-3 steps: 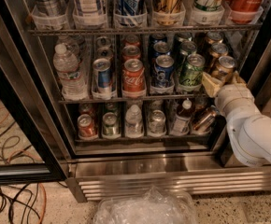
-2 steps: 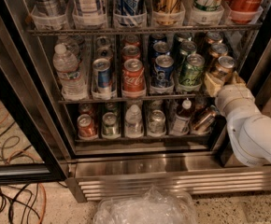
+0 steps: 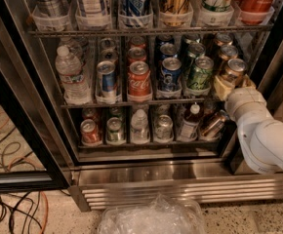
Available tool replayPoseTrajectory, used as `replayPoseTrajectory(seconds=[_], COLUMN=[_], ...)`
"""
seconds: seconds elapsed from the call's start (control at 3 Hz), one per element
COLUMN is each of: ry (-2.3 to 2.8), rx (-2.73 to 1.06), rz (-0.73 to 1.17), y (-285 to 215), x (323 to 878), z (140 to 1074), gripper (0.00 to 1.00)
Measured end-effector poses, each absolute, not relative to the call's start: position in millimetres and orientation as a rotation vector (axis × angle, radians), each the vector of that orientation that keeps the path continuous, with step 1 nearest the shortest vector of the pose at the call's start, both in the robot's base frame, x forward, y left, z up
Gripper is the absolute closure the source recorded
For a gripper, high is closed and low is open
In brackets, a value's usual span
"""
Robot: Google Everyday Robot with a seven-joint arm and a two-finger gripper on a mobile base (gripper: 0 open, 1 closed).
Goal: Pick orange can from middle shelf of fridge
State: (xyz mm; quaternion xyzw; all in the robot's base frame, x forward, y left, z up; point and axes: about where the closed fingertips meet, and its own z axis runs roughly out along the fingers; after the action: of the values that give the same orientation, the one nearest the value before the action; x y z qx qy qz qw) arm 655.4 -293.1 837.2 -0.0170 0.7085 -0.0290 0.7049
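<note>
My gripper (image 3: 234, 84) sits at the right end of the middle shelf (image 3: 117, 103), well to the right of the red Coca-Cola can (image 3: 139, 79), right up against the lower part of the front orange can (image 3: 233, 68). It has just closed on that can. The can stands upright in the lane three to the right of the Coca-Cola can, just past the green can (image 3: 200, 72). Compared with a second ago, gripper and can have barely shifted. The white arm (image 3: 266, 140) reaches in from lower right of the Coca-Cola can, across the fridge (image 3: 14, 82) opening.
</note>
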Motion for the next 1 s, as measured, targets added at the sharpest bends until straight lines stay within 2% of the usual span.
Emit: replayPoseTrajectory(seconds=[0.33, 1.0], ry=[1.539, 1.552], rx=[-0.045, -0.17], rz=[-0.026, 0.13], y=[-289, -255], x=[651, 630], z=[860, 891], gripper=[1.0, 1.0])
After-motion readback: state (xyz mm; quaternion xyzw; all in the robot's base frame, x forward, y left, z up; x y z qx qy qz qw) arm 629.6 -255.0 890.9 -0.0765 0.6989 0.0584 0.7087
